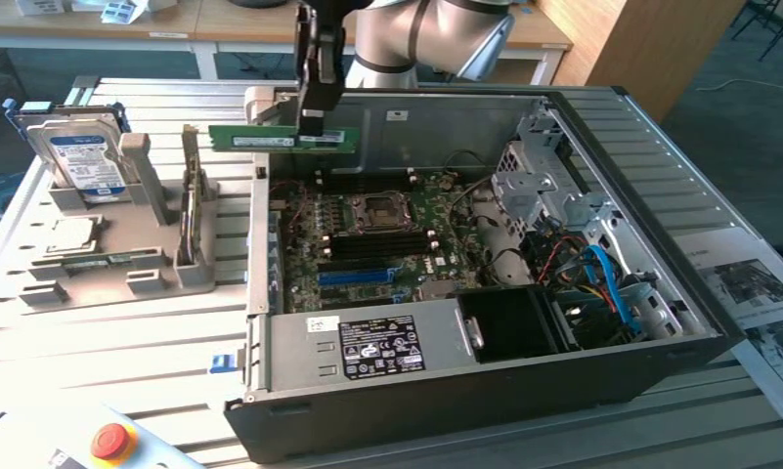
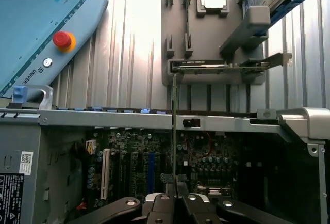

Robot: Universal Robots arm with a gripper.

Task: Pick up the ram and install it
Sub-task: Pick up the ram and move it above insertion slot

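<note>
Holding the ram (image 1: 254, 140) clamped in my gripper (image 1: 314, 131), I've got the pick-up done: it hangs level above the rim of the computer case (image 1: 496, 401), not yet seated in the motherboard (image 1: 378, 244) inside that case

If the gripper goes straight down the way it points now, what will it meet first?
Probably the motherboard inside the open computer case. The gripper is shut on the ram, so the ram's lower edge would touch first. Its far end may hang over the case wall; depth is unclear.
</note>
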